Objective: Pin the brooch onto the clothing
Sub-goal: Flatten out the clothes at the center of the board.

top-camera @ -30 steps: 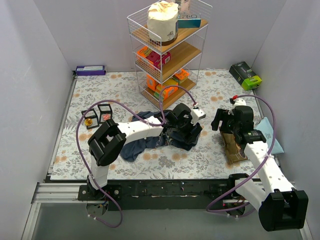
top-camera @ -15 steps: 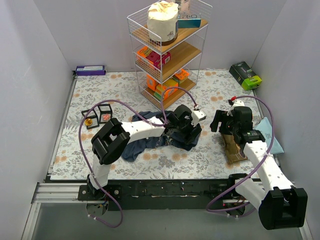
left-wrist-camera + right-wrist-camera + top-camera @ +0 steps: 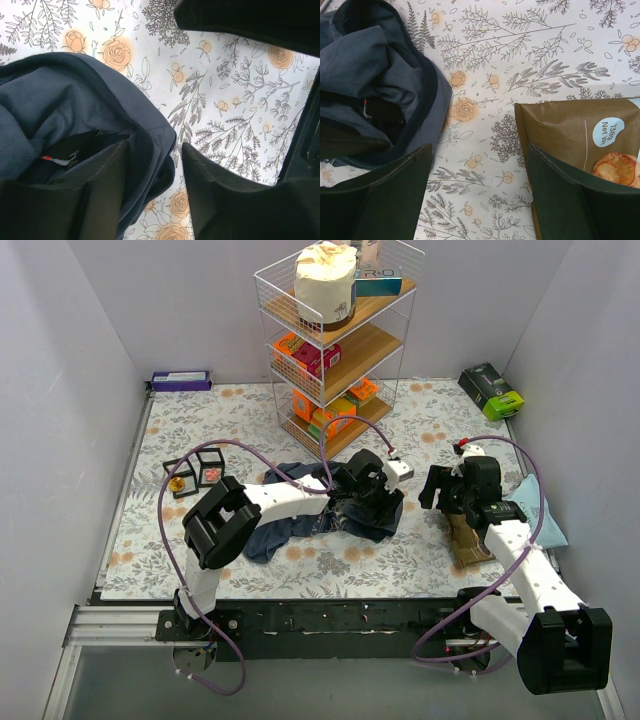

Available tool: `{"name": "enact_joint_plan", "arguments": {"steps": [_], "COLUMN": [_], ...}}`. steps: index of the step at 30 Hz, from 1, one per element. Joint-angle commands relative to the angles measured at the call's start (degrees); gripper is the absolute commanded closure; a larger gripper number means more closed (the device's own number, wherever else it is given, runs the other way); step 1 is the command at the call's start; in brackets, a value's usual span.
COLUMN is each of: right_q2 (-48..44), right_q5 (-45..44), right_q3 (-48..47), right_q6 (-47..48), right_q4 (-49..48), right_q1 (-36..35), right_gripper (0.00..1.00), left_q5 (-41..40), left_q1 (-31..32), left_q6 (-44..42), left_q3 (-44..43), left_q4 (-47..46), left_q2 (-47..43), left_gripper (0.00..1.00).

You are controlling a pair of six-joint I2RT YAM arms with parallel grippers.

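The clothing (image 3: 290,525) lies crumpled in a navy heap mid-table, also in the left wrist view (image 3: 75,100) and the right wrist view (image 3: 375,60). My left gripper (image 3: 375,502) is down at its right edge. Its jaws (image 3: 154,150) straddle a dark-trimmed fold; bare cloth still shows beside the right finger (image 3: 210,185), so it is only partly open. My right gripper (image 3: 437,485) hovers open (image 3: 479,150) over the floral cloth, right of the clothing. Two small boxes (image 3: 195,473) hold a gold and a red item; whether either is the brooch I cannot tell.
A brown snack bag (image 3: 570,130) lies just right of the right gripper, under that arm (image 3: 468,540). A wire shelf rack (image 3: 335,350) stands behind the clothing. A green box (image 3: 492,390), a purple box (image 3: 181,380) and a pale blue bag (image 3: 545,510) sit at the edges.
The left jaws have narrowed around the clothing's edge. The right gripper has drifted slightly down and left, staying open.
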State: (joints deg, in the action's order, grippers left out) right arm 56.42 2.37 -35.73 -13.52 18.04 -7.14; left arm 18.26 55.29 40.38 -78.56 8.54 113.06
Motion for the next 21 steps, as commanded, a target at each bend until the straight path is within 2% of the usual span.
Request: {"name": "enact_joint_plan", "arguments": {"steps": [1,4,10,13,15,16,21], "right_q2": [-0.17,-0.26,-1.14,-1.40,-1.32,-1.14,-1.05], "right_q5": [0.62,0.62,0.53,0.53,0.62,0.62,0.70], "right_q3": [0.13,-0.13,-1.01,-0.93,-0.93,-1.01,-1.19], "right_q6": [0.33,0.33,0.33,0.25,0.25,0.25,0.25], "right_q4": [-1.70,-1.43,-0.29,-0.20,-0.11,-0.11,0.15], "right_q1": [0.19,0.28,0.19,0.19,0.19,0.19,0.19], "right_gripper": [0.17,0.17,0.18,0.18,0.18,0.18,0.18], "left_q5": [1.17,0.81,-0.51,-0.51,-0.77,-0.86,-1.21], "left_q1": [-0.09,-0.09,-0.09,-0.09,-0.09,-0.09,-0.09], "left_q6": [0.84,1.28,2.25,2.33,2.51,2.60,2.68], "left_q3": [-1.85,-2.90,-3.79,-3.53,-3.61,-3.61,-3.79], "left_q4": [-1.15,-0.80,0.25,0.17,0.17,0.17,-0.27], "left_q2": [0.85,2.34,4.02,3.93,4.19,4.37,5.24], "left_gripper": [0.61,0.72,0.73,0.70,0.59,0.56,0.56]}}
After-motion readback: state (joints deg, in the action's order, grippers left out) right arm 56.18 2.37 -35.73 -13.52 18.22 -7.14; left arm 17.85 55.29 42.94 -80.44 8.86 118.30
